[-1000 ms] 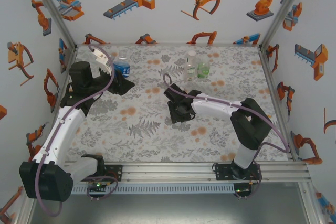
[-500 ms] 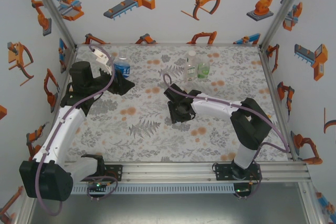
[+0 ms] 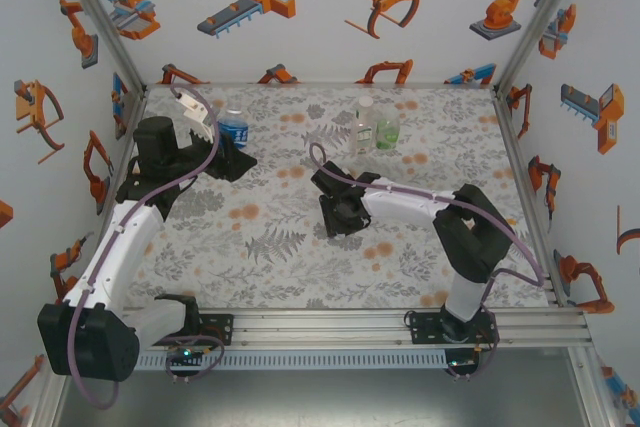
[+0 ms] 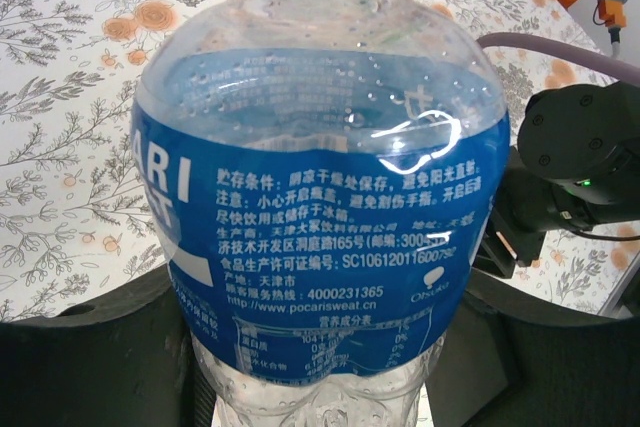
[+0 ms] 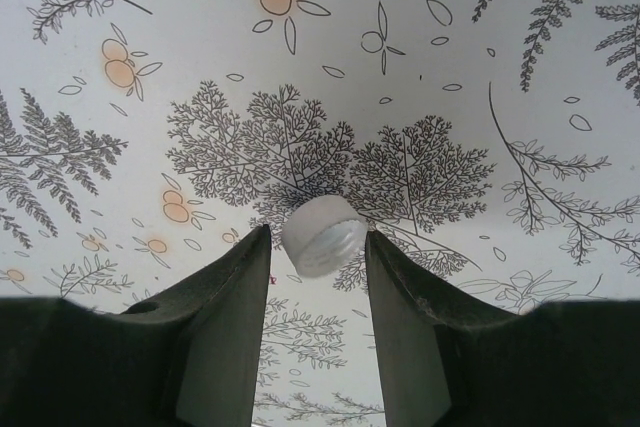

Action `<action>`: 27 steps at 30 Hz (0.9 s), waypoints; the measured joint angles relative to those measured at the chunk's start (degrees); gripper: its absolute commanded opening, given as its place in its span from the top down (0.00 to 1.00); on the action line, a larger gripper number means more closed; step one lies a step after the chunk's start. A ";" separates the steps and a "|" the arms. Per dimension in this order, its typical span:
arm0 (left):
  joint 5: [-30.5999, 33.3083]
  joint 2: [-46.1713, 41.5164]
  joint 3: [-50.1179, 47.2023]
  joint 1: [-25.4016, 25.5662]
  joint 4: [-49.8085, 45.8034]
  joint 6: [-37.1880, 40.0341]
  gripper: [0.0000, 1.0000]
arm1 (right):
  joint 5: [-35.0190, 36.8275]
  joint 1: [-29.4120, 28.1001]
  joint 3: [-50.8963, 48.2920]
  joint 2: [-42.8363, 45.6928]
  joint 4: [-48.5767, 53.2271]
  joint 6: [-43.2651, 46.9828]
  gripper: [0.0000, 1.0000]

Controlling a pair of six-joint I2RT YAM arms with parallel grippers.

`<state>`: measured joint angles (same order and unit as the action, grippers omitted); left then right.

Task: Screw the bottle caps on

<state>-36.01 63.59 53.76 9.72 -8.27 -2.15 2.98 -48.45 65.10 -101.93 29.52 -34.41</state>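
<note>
Item 1: white cap (image 5: 324, 237), round, ribbed plastic, tilted; it lies on the table at your right gripper's (image 5: 318, 245) open tips.
Item 2: blue-label bottle (image 4: 320, 197), clear dimpled plastic, glossy printed wrap; clamped between your left gripper's (image 3: 224, 154) jaws.

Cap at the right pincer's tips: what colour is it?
The cap is white; the right wrist view shows it best.
</note>
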 measured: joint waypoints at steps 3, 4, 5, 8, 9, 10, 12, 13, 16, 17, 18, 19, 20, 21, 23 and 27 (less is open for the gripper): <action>0.00 0.04 0.00 0.00 0.00 -0.02 1.00 | -0.02 0.00 -0.02 -0.57 -0.22 0.00 0.59; 0.00 0.04 0.00 0.00 -0.02 -0.02 1.00 | -0.02 0.00 -0.02 -0.72 -0.42 0.00 0.59; 0.00 0.04 0.00 0.00 -0.02 -0.04 1.00 | -0.04 0.00 -0.02 -0.79 -0.50 -0.02 0.60; 0.00 0.20 0.00 0.00 0.00 -0.04 1.00 | -0.20 0.00 -0.02 -0.83 -0.96 -0.02 0.64; 0.00 0.31 0.00 0.00 0.00 -0.04 1.00 | -0.24 0.00 -0.02 -0.83 -1.22 -0.02 0.66; 0.00 0.39 0.00 0.00 0.00 -0.04 1.00 | -0.31 0.00 -0.13 -0.83 -1.55 -0.07 0.67; 0.00 0.52 0.00 0.00 -0.07 -0.04 1.00 | -0.61 0.07 -0.61 -0.83 -2.58 -0.09 0.67; 0.00 0.52 0.00 0.00 -0.07 -0.04 1.00 | -0.68 0.13 -0.94 -0.83 -3.08 -0.11 0.67; 0.00 0.52 0.00 0.00 -0.09 -0.15 1.00 | -1.73 0.74 -1.86 -0.74 -4.57 -0.33 0.67; 0.00 0.55 0.00 0.00 -0.11 -0.17 1.00 | -2.16 1.07 -1.99 -0.74 -5.09 -0.44 0.67; 0.00 0.57 0.00 0.00 -0.11 -0.17 1.00 | -2.40 1.29 -2.08 -0.72 -5.64 -0.55 0.67; 0.00 0.59 0.00 0.00 -0.11 -0.17 1.00 | -2.64 1.49 -2.19 -0.70 -6.08 -0.61 0.67; 0.00 0.61 0.00 0.00 -0.11 -0.17 1.00 | -2.97 1.64 -2.34 -0.70 -6.49 -0.72 0.67; 0.00 0.66 0.00 0.00 -0.11 -0.17 1.00 | -3.26 1.81 -2.45 -0.63 -6.91 -0.74 0.68; 0.00 0.70 0.00 0.00 -0.13 -0.17 1.00 | -3.67 2.08 -2.91 -0.46 -7.85 -0.79 0.70; 0.00 0.79 0.00 0.00 -0.13 -0.17 1.00 | -5.18 2.93 -5.01 0.76 -10.36 -1.79 0.73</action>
<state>-36.01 64.38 53.76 9.72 -8.40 -2.33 -2.20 -45.52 60.10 -101.16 19.16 -36.21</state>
